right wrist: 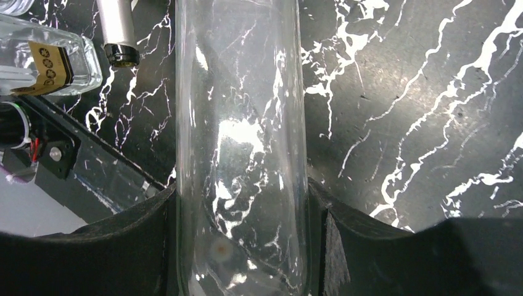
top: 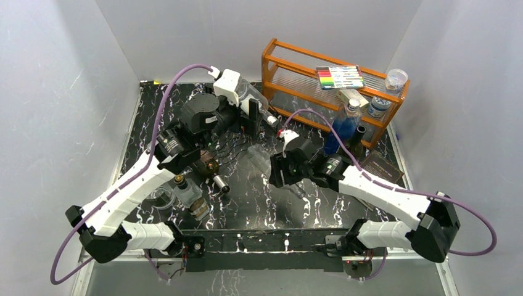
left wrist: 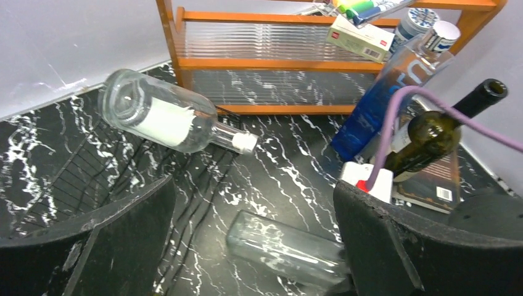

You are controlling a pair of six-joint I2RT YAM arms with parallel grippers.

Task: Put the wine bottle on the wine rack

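Right gripper (right wrist: 240, 188) is pinching the clear wine bottle (right wrist: 240, 111) across its body, both pads flat on the glass. The bottle lies roughly level over the marble table (top: 259, 209), mid-table, near the wine rack (left wrist: 74, 179) but not on it (it's lifted, not resting). Left gripper (left wrist: 253, 188) is spread wide, holding nothing, hanging right by the rack. A labelled clear bottle (left wrist: 163, 120) already lies on the rack's wires. Risks, my read: smooth round glass in a two-finger pinch can roll or slip, and the base end sticks well out past the fingers, so it may droop and clip the wire. The left arm sits in the approach path, so a bump looks likely unless it clears. Landing on a wire ridge instead of in a cradle could let the bottle roll off or knock the labelled one. The green bottle (left wrist: 432, 132) and blue bottle (left wrist: 376, 105) by the orange shelf (left wrist: 277, 61) stand close behind the right arm, so a wide swing could tip them.
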